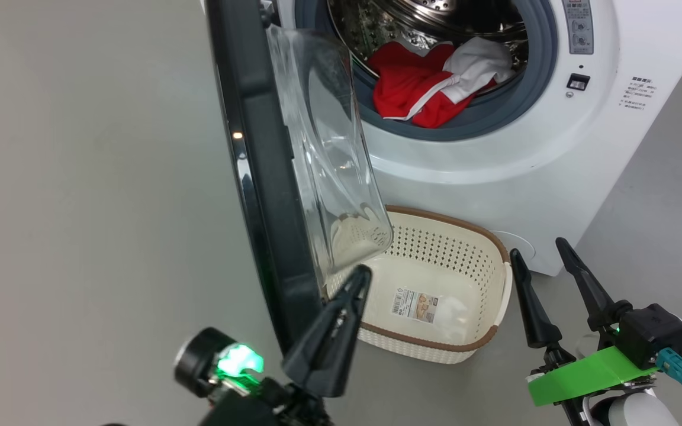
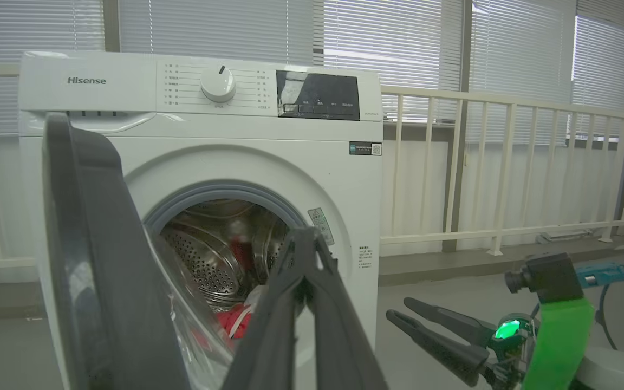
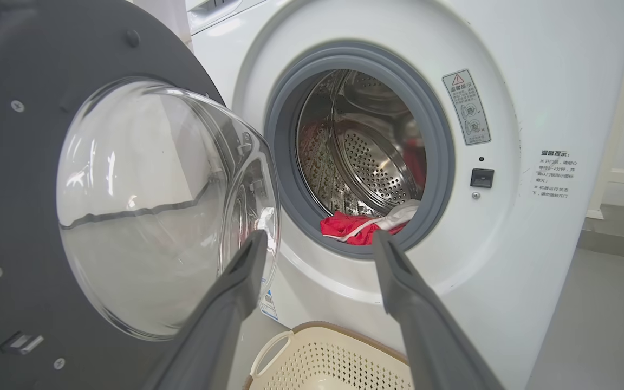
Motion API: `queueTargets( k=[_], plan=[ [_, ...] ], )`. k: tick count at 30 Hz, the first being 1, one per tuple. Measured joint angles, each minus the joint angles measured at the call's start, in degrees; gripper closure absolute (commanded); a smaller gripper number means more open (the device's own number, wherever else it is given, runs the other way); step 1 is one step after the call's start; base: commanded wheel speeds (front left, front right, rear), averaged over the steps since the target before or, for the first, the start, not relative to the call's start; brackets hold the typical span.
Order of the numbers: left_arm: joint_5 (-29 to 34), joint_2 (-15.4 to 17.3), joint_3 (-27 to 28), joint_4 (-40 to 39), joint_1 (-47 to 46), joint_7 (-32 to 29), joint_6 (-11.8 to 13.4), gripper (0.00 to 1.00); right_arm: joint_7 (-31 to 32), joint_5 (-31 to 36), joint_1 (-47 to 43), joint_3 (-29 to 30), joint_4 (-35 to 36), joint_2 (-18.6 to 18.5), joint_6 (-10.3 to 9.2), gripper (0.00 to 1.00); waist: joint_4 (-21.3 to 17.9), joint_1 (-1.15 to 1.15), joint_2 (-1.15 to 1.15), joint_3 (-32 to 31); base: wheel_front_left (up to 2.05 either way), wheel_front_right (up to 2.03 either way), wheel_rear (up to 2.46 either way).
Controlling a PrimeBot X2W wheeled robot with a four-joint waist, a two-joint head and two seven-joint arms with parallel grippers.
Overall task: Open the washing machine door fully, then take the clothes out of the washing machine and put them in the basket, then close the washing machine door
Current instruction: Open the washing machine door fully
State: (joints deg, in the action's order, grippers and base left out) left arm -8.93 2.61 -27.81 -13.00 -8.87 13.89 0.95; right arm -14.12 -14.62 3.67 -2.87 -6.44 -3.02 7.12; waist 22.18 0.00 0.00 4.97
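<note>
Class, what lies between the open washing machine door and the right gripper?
The basket sits between the washing machine door and right gripper, in the head view.
</note>
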Motion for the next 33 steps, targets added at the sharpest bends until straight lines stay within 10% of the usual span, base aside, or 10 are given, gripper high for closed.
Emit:
queueTargets(
  k=[19,33],
  plan=[
    [-2.75,0.13,-2.13,13.19,-3.1,-5.33,8.72,1.0,-0.02,0.01,0.08,0.07,-0.26,0.0,0.0,0.0,-2.23,0.0,0.0,1.45,0.0,0.0,0.0],
    [-2.83,0.2,-1.72,14.1,-3.0,-6.21,10.69,1.0,-0.09,0.0,0.08,0.16,-0.27,0.0,0.0,0.0,0.49,0.0,0.0,1.29,0.0,0.0,0.0]
  ],
)
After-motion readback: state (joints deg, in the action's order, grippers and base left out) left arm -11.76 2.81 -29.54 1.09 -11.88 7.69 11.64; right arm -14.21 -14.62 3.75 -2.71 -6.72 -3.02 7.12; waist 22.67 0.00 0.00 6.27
